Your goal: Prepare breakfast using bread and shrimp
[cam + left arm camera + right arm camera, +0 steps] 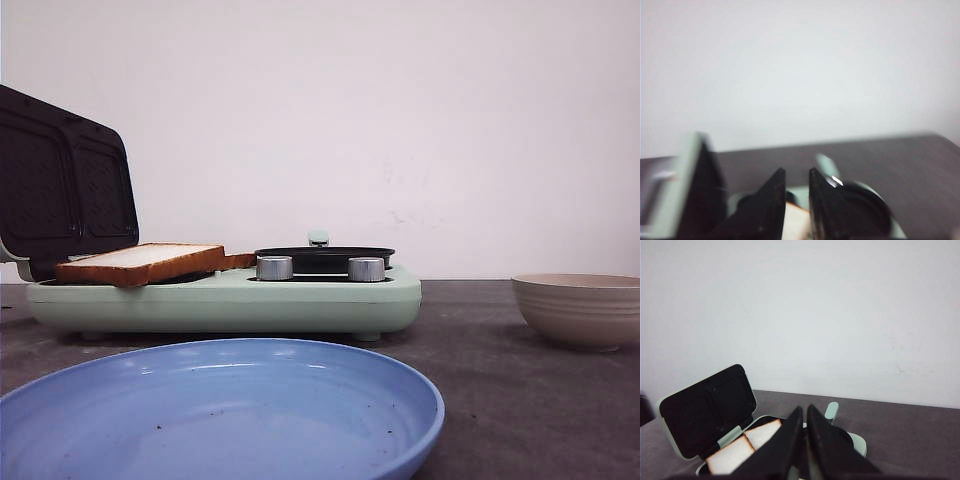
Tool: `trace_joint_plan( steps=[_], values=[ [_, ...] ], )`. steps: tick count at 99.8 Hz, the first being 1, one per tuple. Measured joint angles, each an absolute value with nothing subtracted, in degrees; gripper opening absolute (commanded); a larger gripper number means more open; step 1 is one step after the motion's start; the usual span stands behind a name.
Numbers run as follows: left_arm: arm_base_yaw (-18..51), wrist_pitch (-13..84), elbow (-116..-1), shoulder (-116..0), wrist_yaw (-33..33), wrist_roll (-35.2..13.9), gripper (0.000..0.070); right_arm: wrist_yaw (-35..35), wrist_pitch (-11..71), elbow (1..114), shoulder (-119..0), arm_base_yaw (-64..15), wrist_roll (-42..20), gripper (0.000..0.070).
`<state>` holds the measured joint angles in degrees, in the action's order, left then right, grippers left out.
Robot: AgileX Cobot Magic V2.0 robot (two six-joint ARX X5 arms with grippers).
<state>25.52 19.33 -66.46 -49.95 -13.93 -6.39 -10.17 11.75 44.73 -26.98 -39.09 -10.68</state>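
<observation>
Nearest the front camera I see a blue plate (225, 410), bare. Behind it the mint sandwich maker (225, 298), lid (65, 190) raised; the bread (140, 262) lies on its left plate, two slices side by side in my right wrist view. Small black pan (325, 256) on its right half. Beige bowl (580, 308) far right. Left gripper (796, 200) blurred, fingers slightly parted; right gripper (805, 432) fingers nearly together, holding nothing.

No lettering, brand mark, number or sign can be read in any of the views. The mint-green sandwich maker (230, 298), its two metal knobs (274, 267) and the blue plate (215, 415) all show plain surfaces. The left wrist view is blurred, so small print there may simply be lost.
</observation>
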Motion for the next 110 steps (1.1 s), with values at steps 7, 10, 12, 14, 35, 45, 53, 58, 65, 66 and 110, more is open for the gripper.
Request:
trace_joint_plan(
  steps=[7, 10, 12, 14, 35, 45, 53, 58, 65, 66, 110],
  values=[
    [21.26, 18.20, -66.46, -50.30, -14.02, -6.90, 0.0000, -9.32, 12.60, 44.73, -26.98, -39.09, -10.44, 0.0004],
    [19.29, 18.02, -66.46, -50.43, -13.82, -7.03, 0.0000, -9.10, 12.97, 44.73, -26.98, -39.09, -10.35, 0.0004],
    [17.85, 18.04, -66.48, -50.61, -13.39, -7.05, 0.0000, -9.04, 13.19, 44.73, -26.98, -39.09, -10.33, 0.0004],
    [16.47, 18.11, -66.50, -50.72, -12.99, -7.05, 0.0000, -9.02, 13.43, 44.73, -26.98, -39.09, -10.33, 0.0004],
    [-1.58, 18.46, -66.59, -55.62, -2.00, -10.31, 0.0000, -9.02, 15.18, 44.73, -26.98, -39.09, -9.85, 0.0004],
    [-7.90, 17.65, -66.59, -59.13, 2.90, -14.15, 0.0000, -8.99, 15.59, 44.73, -26.98, -39.09, -9.26, 0.0004],
    [-11.33, 17.93, -66.63, -62.06, 5.67, -15.84, 0.0000, -8.84, 15.59, 44.73, -26.98, -39.09, -9.19, 0.0004],
    [-13.08, 19.33, -67.16, -64.07, 7.29, -16.27, 0.0000, -8.36, 15.62, 44.73, -26.98, -39.09, -9.17, 0.0005],
    [-15.25, 22.13, -68.23, -66.96, 8.60, -16.69, 0.0000, -7.09, 15.81, 44.73, -26.98, -39.11, -9.17, 0.0004],
    [-15.53, 22.61, -68.42, -67.40, 8.84, -16.73, 0.0000, -7.01, 15.88, 44.73, -26.98, -39.11, -9.17, 0.0004],
    [-21.28, 36.58, -85.95, -87.09, 22.15, -19.62, 0.0384, -6.07, 20.56, 44.73, -26.98, -39.11, -8.97, 0.0004]
  ],
)
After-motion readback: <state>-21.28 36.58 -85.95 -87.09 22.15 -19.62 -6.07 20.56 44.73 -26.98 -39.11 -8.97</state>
